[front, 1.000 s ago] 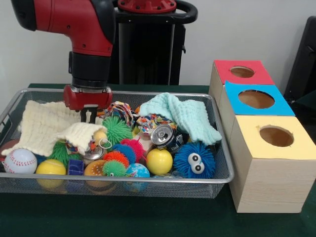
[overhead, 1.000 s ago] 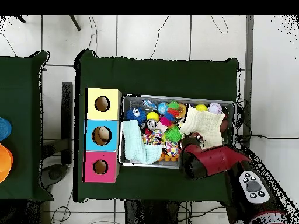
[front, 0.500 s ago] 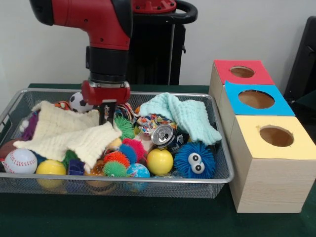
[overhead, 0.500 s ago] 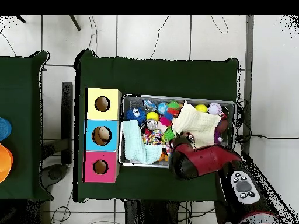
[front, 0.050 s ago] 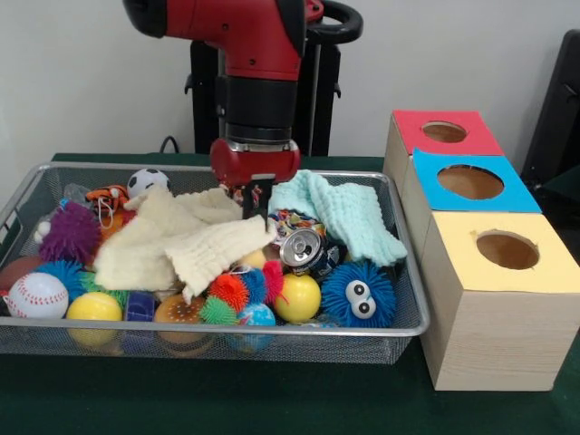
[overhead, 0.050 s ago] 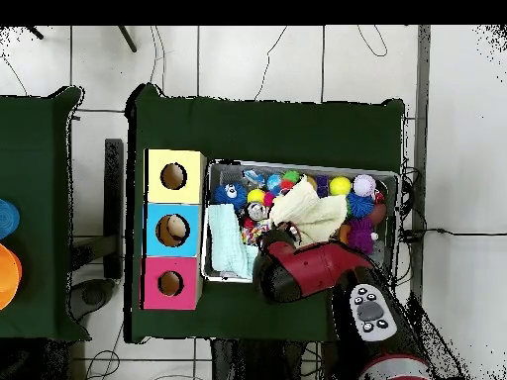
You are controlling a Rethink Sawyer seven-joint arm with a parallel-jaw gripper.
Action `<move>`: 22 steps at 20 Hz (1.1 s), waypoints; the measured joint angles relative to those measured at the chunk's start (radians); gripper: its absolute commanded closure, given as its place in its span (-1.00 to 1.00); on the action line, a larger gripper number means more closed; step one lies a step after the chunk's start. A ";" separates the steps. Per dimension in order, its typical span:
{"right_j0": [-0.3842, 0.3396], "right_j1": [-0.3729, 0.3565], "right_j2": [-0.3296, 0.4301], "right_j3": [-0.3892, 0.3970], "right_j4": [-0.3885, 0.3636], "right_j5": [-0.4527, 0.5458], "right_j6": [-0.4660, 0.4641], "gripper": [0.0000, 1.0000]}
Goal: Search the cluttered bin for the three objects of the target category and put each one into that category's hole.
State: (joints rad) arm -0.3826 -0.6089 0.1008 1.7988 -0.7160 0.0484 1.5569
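Observation:
My gripper [front, 0.050 s ago: 256, 207] hangs over the middle of the wire bin [front, 0.050 s ago: 208, 330], shut on an edge of the cream cloth [front, 0.050 s ago: 181, 246]. The cloth trails down and left from it over the toys. A mint cloth [front, 0.050 s ago: 346, 214] lies just right of the gripper. Below it are a crushed can [front, 0.050 s ago: 304, 248], a yellow ball [front, 0.050 s ago: 297, 297] and a blue fuzzy ball with eyes [front, 0.050 s ago: 356, 294]. In the overhead view the arm [overhead, 0.050 s ago: 309, 272] hides the gripper; the cream cloth [overhead, 0.050 s ago: 305, 210] and mint cloth [overhead, 0.050 s ago: 230, 243] show.
Three boxes with round holes stand right of the bin: red [front, 0.050 s ago: 444, 134], blue [front, 0.050 s ago: 469, 185], yellow [front, 0.050 s ago: 507, 252]. A baseball [front, 0.050 s ago: 36, 294], soccer ball [front, 0.050 s ago: 145, 181] and purple fuzzy ball [front, 0.050 s ago: 68, 236] lie uncovered at the bin's left.
The gripper has moved right across the bin, dragging the cream cloth with it. Toys at the left end, such as the purple fuzzy ball and soccer ball, have come uncovered.

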 measured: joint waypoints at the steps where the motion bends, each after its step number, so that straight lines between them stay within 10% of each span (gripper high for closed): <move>1: 0.007 -0.003 0.000 0.004 0.009 0.000 0.000 1.00; 22: 0.017 -0.141 0.000 0.102 0.183 0.030 0.000 1.00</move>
State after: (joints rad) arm -0.3657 -0.7498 0.1005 1.9006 -0.5331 0.0787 1.5569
